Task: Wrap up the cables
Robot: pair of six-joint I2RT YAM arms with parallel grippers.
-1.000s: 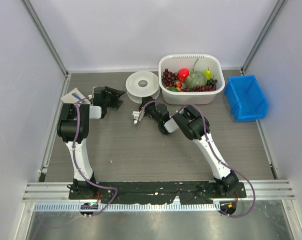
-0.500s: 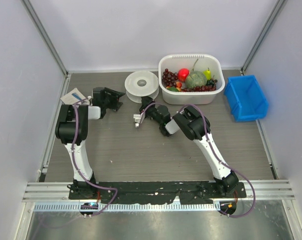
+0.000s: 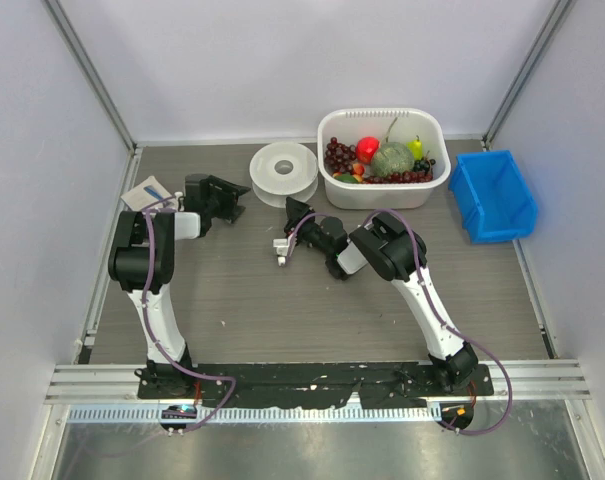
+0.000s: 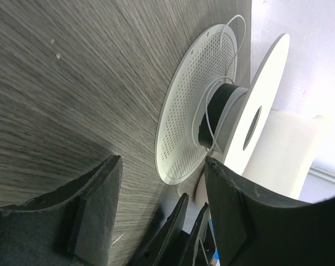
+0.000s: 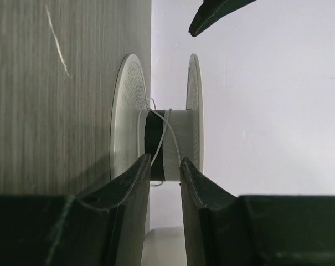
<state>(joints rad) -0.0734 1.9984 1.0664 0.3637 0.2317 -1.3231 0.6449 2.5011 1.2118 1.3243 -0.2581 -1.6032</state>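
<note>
On the tabletop [image 3: 242, 290], in the overhead view, a translucent white spool [image 3: 287, 172] is seen lying flat on one flange near the back edge, just beside a white tub [image 3: 392, 197] of toy fruit. A blue bin [image 3: 494, 195] is set well apart at the right. The left hand [image 3: 238, 190] is held near the spool's left side and the right hand [image 3: 290, 208] near its front. This placement is judged to let both reach the hub from different sides. The thin white cord cannot be made out from this height.

In the left wrist view, the spool [image 4: 189, 111] fills the middle of the frame. The cord [image 4: 211, 124] is seen looped loosely round the dark band on the hub, between the two flanges, with a slack arc rising past the flange rim. The left hand [image 4: 163, 163] is held with its fingers well apart and nothing between them, aimed at the gap between the flanges, drawing back slightly from the spool.

In the right wrist view, the spool [image 5: 125, 122] is faced edge-on and the cord [image 5: 166, 130] is seen crossing the hub in a few uneven strands. The right hand [image 5: 164, 163] is lined up on the hub with its fingers only slightly apart. No cord is seen pinched in the narrow gap. The winding is judged loose and unfinished.
</note>
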